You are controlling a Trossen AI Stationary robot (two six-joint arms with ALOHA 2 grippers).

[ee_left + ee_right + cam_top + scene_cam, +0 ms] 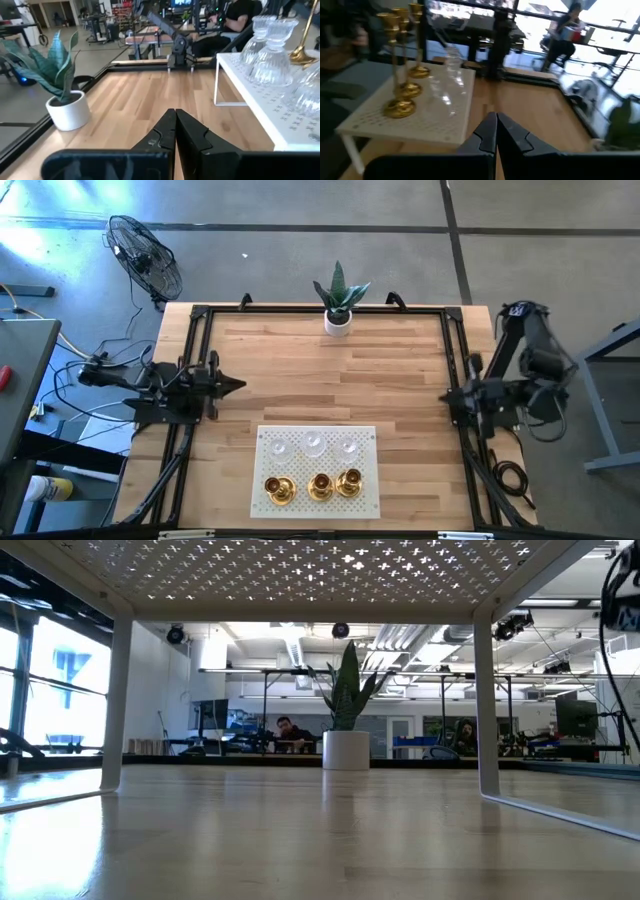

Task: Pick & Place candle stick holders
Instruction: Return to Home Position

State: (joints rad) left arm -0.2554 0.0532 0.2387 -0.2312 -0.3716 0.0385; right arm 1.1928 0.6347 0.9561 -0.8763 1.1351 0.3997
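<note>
Three gold candle stick holders (320,484) stand in a row on the near part of a white perforated raised mat (368,502), on their round bases. Three clear glass holders (314,445) stand behind them on the same mat. The gold ones also show in the right wrist view (400,106), the glass ones in the left wrist view (270,55). My left gripper (240,385) is shut and empty at the table's left side. My right gripper (443,397) is shut and empty at the table's right side. Both are well away from the mat.
A white pot with a green plant (338,320) stands at the middle of the far edge. The mat stands on legs (487,700) near the front edge. Black rails (320,310) frame the table. Bare wood (330,380) lies between the arms. People sit in the room beyond.
</note>
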